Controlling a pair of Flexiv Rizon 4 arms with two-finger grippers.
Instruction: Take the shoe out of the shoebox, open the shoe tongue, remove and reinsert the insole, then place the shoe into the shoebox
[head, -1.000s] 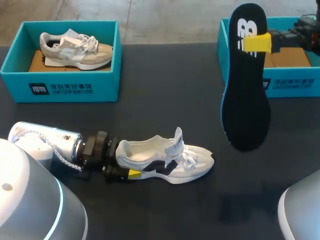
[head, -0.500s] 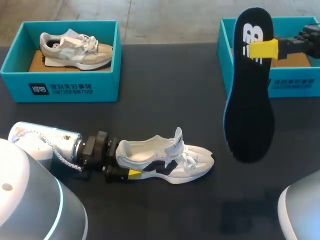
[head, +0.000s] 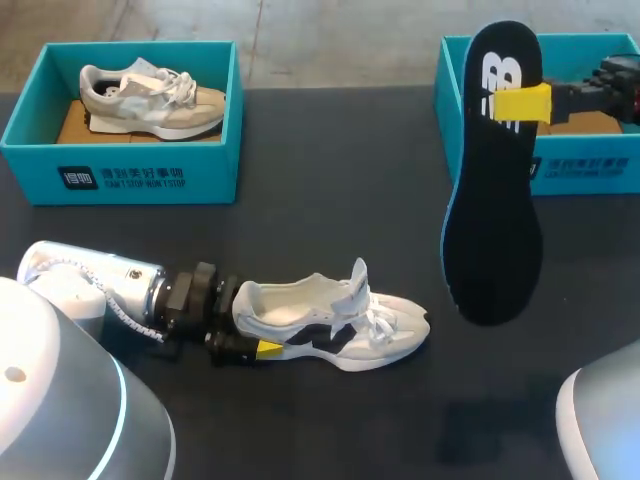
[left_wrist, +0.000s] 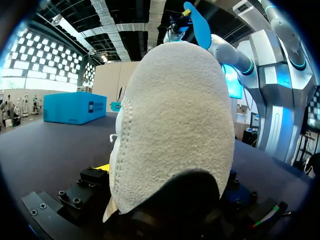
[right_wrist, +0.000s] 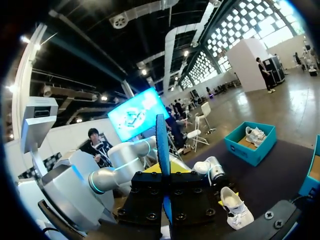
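left fingers (head: 268, 347) are clenched on the heel of the shoe (head: 340, 335) near the tabletop's (head: 340, 170) front edge; right fingers (head: 520, 103) pinch the raised insole (head: 495, 210).

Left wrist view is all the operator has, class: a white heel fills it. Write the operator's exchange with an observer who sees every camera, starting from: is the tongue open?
Observer: Yes. The white shoe sits sole-down on the table, with the left gripper shut on its heel. Its tongue stands up.
Operator: Where is the insole?
Observer: Out of the shoe. The right gripper pinches the insole near one end, and it hangs in front of the right shoebox.
Operator: Is any other shoe on the table?
Observer: A grey shoe lies in the left shoebox.
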